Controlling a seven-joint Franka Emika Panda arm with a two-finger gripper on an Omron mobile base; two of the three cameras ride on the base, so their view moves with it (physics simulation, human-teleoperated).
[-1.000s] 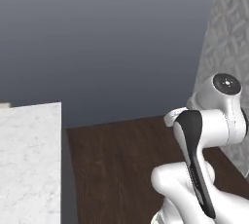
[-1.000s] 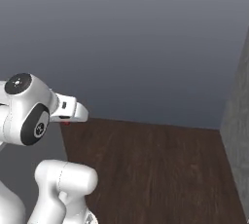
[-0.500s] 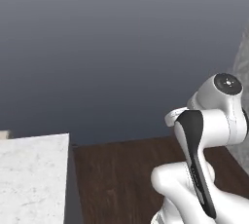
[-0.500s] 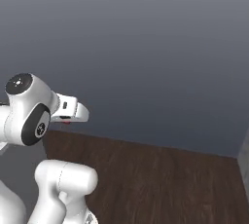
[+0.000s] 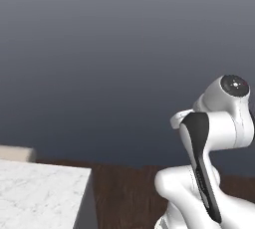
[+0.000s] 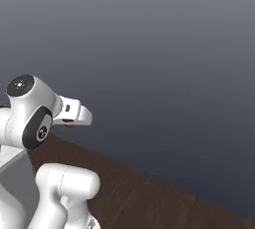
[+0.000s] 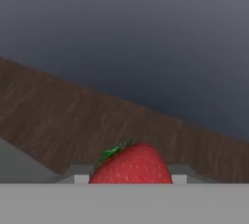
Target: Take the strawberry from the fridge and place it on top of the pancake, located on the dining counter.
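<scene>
Folding back over its own base, the white arm [image 5: 209, 138] is seen with its elbow joint raised high and the wrist pointed forward, against the dark grey background [image 5: 114, 49]. In the right base view the hand is held out to the right of the joint, roughly horizontal, with a sliver of red tucked under it. The strawberry [image 7: 131, 165] is seen in the hand view, sitting between the fingers [image 7: 80, 178], green leaves at its upper left; the gripper [image 6: 73, 119] is clamped on it. The fruit is carried in the air above the dark wood floor [image 7: 63, 121], which runs tilted across the hand view. A corner of the dining counter [image 5: 40, 198], white marbled top, is seen at the lower left of the left base view, below and left of the arm, well apart from the fruit.
</scene>
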